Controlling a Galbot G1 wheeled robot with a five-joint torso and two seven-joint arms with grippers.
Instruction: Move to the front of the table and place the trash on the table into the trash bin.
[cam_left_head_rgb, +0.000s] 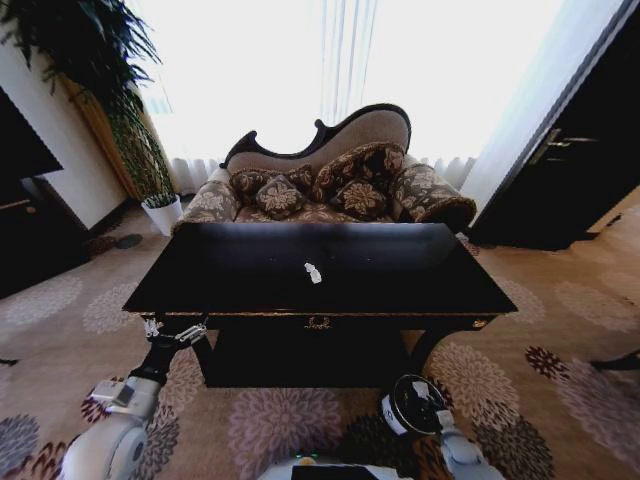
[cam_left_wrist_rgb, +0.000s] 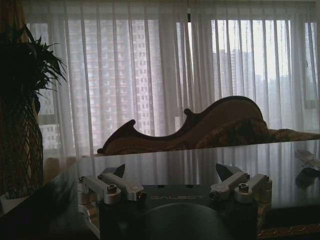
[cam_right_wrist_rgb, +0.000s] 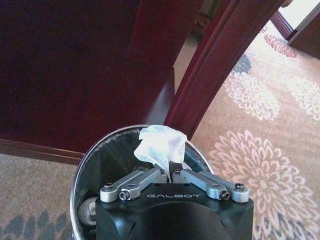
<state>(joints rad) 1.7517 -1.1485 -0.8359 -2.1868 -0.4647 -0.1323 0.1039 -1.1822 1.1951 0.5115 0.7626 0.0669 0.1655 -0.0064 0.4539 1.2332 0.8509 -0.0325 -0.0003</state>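
- The right gripper (cam_right_wrist_rgb: 171, 176) has its fingers pinched together on a white paper wad (cam_right_wrist_rgb: 161, 145), which sticks up from between the tips.
- It hangs directly over the open mouth of the trash bin (cam_right_wrist_rgb: 82, 165), so the wad is above the bin and not yet let go.
- In the head view the trash bin (cam_left_head_rgb: 415, 402) stands on the patterned carpet (cam_left_head_rgb: 560, 340) in front of the table's right front leg, with the right arm reaching down to it.
- The left gripper (cam_left_wrist_rgb: 175, 186) is spread wide with nothing between its fingers; it is level with the near left edge of the table (cam_left_wrist_rgb: 200, 162), pointing across the top.
- From the head view, the left gripper (cam_left_head_rgb: 175, 330) sits at the table's (cam_left_head_rgb: 400, 270) front left corner.
- One white scrap (cam_left_head_rgb: 313, 272) lies near the middle of the tabletop, well apart from both grippers.
- As I judge it, the robot is already at the table's front; this wad needs releasing, and the scrap on top remains to be cleared.
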